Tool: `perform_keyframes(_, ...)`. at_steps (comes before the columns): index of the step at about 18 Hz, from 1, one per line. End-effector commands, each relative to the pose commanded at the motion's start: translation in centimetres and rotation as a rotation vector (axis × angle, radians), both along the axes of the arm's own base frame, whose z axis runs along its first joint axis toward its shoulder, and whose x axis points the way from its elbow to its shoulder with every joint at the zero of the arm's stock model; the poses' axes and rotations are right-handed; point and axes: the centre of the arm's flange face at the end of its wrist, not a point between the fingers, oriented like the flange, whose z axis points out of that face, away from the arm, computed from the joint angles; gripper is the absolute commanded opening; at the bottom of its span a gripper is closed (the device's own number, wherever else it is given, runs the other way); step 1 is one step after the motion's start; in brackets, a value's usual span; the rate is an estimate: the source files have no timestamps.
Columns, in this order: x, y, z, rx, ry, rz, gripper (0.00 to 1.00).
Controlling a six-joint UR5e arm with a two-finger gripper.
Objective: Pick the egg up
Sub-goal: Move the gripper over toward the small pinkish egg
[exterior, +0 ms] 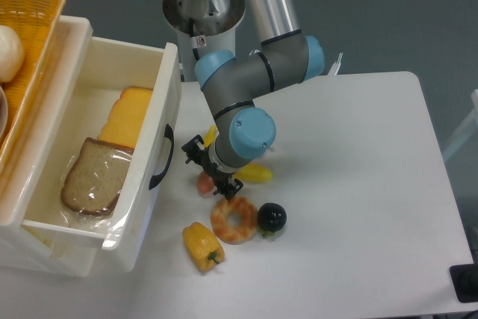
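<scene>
The egg (204, 182) is a small pinkish-brown oval on the white table, just right of the drawer front and above the doughnut. Only its left part shows; the rest is hidden under my gripper (210, 170). The gripper's black fingers stand directly over the egg, one toward the upper left and one toward the lower right. From this angle I cannot make out whether the fingers touch the egg or how wide they stand.
A glazed doughnut (234, 220), a shiny black round fruit (272, 217) and a yellow pepper (202, 246) lie just below the egg. A yellow item (254, 173) lies beside the wrist. The open white drawer (166, 95) with bread and cheese stands left.
</scene>
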Motion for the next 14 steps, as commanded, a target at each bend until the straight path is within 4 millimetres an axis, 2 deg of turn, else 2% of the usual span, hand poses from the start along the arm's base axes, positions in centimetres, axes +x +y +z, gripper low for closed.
perform_keyframes(4, 0.14, -0.2, -0.26, -0.008, 0.005, -0.017, 0.99)
perform_keyframes(6, 0.14, -0.19, -0.34, -0.01, 0.004, -0.015, 0.93)
perform_keyframes(10, 0.02, -0.08, -0.55, -0.01, 0.004, -0.015, 0.92)
perform_keyframes(14, -0.25, 0.16, -0.45, -0.006, 0.009, -0.015, 0.73)
